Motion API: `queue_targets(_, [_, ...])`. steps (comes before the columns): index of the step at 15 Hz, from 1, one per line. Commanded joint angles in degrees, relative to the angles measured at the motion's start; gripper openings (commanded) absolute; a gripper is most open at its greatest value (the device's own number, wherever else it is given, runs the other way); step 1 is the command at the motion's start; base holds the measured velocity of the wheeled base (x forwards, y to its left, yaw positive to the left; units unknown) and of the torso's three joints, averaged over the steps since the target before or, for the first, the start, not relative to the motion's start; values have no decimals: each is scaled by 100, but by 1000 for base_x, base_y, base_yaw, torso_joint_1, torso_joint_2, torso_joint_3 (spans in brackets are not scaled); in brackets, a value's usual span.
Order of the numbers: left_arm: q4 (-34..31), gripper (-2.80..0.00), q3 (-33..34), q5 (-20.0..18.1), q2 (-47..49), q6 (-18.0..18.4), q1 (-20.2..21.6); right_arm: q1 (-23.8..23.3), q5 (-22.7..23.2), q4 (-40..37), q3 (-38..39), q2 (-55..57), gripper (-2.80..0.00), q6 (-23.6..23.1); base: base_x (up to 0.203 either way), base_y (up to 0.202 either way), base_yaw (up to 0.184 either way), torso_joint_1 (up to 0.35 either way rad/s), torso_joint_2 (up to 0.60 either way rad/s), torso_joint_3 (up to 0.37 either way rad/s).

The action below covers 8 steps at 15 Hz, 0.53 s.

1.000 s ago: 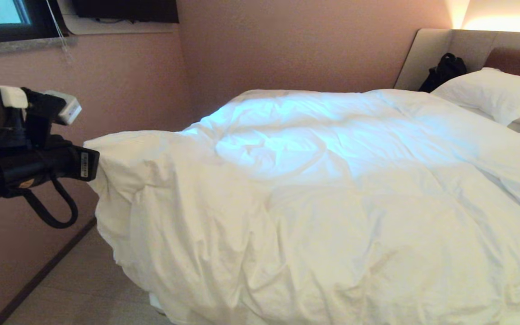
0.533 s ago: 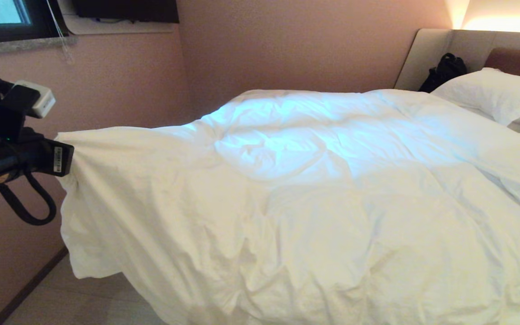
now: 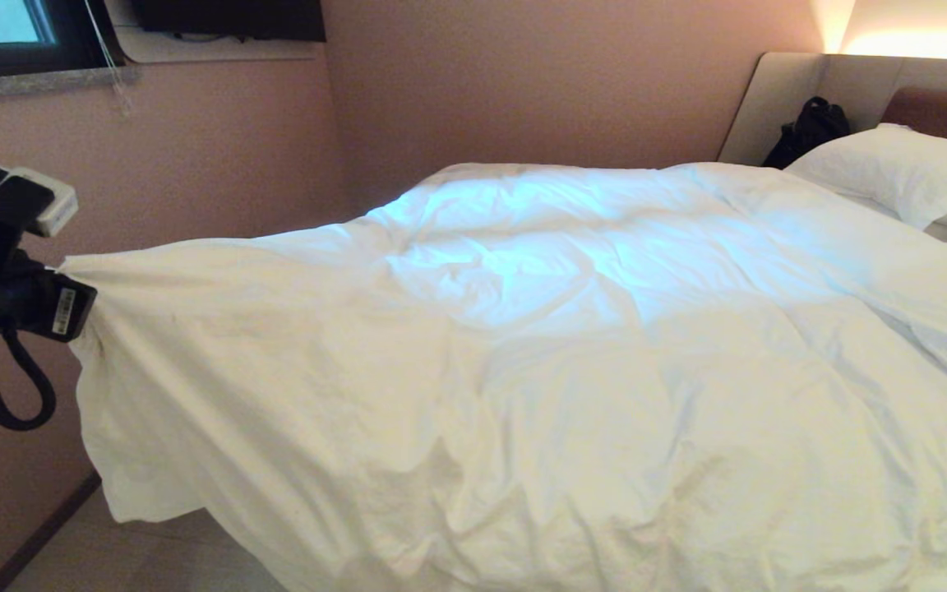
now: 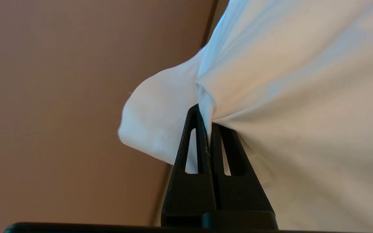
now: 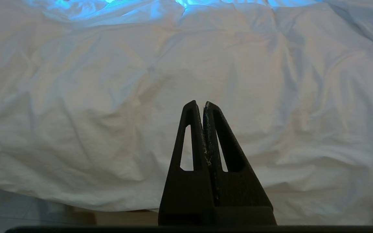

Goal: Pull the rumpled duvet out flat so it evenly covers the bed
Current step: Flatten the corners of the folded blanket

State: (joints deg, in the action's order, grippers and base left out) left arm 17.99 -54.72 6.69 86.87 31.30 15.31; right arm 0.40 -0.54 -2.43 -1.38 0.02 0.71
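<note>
The white, wrinkled duvet [image 3: 523, 370] spreads over the bed [image 3: 778, 99] from the padded headboard side toward the foot. Its corner is stretched out past the bed's foot end at the far left. There my left gripper [image 3: 83, 308] is shut on the duvet [image 4: 270, 81], with the cloth pinched between the black fingers [image 4: 194, 129] and a flap of the corner sticking out beside them. My right gripper [image 5: 202, 105] is shut on nothing and hangs in front of the duvet's [image 5: 141, 97] draped side, apart from it. It does not show in the head view.
A pink wall [image 3: 194, 164] stands close behind my left arm, with a window sill [image 3: 38, 82] above. White pillows [image 3: 901, 168] and a black bag [image 3: 810, 127] lie at the headboard. Pale floor [image 3: 153, 559] shows below the hanging duvet corner.
My left gripper has drawn the duvet corner further left. The cloth now stretches flatter and wider past the bed's foot end.
</note>
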Motion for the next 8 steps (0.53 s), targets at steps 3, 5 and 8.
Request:
queue_targets(3, [-22,-280,408,113,-21,761,175,4,2,-3,-3,-2,-280,0,0,0,0,0,0,0])
queue_targets(5, [-33,-280,427,218,-9,834,183,4,2,-3,6,-2,-280,0,0,0,0,0,0,0])
queue_targets(8, [-24,-280,376,222,18,834,239,4,2,-3,6,-2,-280,0,0,0,0,0,0,0])
